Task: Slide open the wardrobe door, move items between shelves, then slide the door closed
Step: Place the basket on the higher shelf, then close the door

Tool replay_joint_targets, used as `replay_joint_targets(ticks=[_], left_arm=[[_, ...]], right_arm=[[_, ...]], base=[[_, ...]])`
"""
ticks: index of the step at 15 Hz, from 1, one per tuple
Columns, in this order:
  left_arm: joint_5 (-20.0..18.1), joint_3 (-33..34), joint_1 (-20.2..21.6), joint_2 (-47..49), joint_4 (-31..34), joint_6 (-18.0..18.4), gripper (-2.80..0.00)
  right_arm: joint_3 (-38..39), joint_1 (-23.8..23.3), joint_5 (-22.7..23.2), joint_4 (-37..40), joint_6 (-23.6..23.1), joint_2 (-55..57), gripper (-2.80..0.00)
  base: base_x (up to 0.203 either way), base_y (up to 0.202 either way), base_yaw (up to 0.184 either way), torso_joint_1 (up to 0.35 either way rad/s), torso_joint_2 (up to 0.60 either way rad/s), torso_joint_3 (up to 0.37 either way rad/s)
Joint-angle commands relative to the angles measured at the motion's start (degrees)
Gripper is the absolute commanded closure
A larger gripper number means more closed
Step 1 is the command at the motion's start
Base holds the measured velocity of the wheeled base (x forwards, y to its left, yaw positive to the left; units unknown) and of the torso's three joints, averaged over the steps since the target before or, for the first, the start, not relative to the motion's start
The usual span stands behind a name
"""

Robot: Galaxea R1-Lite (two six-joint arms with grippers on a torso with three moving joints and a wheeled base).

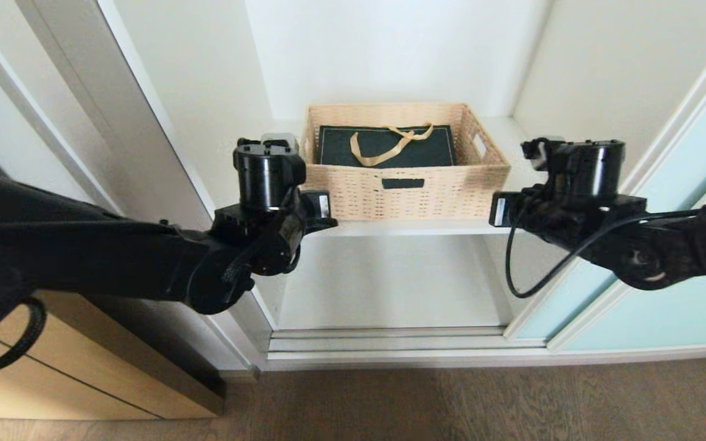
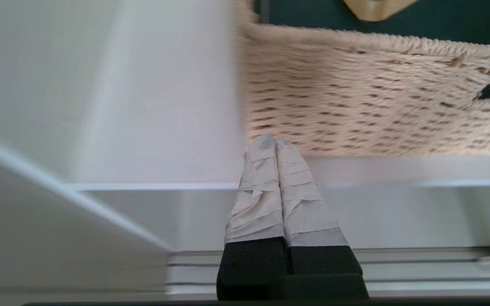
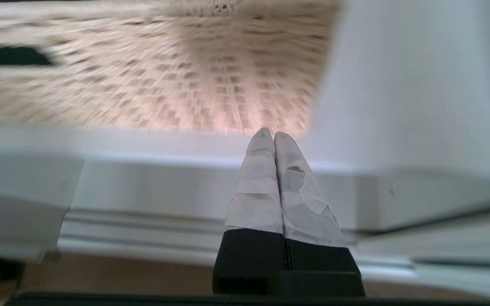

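Head view: the wicker basket [image 1: 406,184] sits at the upper shelf's [image 1: 414,228] front edge, holding the green gift bag [image 1: 387,147]; the sliding wardrobe door [image 1: 665,257] stands at right.

Left wrist view: left gripper [image 2: 274,140], jaws pressed together, empty, near the basket's front left corner.

Right wrist view: right gripper [image 3: 272,134], jaws likewise together, empty, near the front right corner.

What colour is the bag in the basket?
Dark green, with a gold ribbon handle; the bag shows best in the head view.

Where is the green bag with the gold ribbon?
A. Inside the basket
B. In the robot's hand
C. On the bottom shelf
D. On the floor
A: the bag lies flat inside the basket, which sits on the upper shelf.
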Motion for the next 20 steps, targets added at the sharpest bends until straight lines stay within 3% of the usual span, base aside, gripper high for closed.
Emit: replay_joint_targets(ticks=[1,3,5,9,11,17,20], left_arm=[[1.39,6.45,-0.02,-8.75,-0.72,1.41,0.00],[3.02,11.56,-0.21,-14.82,-0.57,1.93,0.00],[7.24,17.47,-0.80,-19.31,-0.24,1.84,0.00],[14.71,22.07,-1.05,-25.69,0.39,2.11,0.00],[17.28,24.24,-0.91,-28.20,0.52,2.15,0.00],[18.73,31.40,0.65,-36.44,0.49,2.13,0.00],[18.83,36.42,2.44,-44.28,1.02,3.27,0.00]], right_arm=[[6.23,0.10,-0.21,-0.05,-0.11,-11.02,0.00],[12.38,0.18,-0.61,1.28,-0.21,-21.21,0.00],[17.60,1.09,-1.08,6.42,-0.06,-31.67,0.00],[25.07,3.05,-1.68,18.93,0.39,-49.06,0.00],[25.95,3.24,-4.17,23.72,0.26,-54.54,0.00],[28.98,2.97,-8.44,30.74,-0.02,-63.36,0.00],[29.62,-1.68,-8.77,33.20,-0.09,-68.80,0.00]], base=[[0.000,0.000,0.000,0.000,0.00,0.000],[0.000,0.000,0.000,0.000,0.00,0.000],[0.000,0.000,0.000,0.000,0.00,0.000],[0.000,0.000,0.000,0.000,0.00,0.000],[0.000,0.000,0.000,0.000,0.00,0.000],[0.000,0.000,0.000,0.000,0.00,0.000],[0.000,0.000,0.000,0.000,0.00,0.000]])
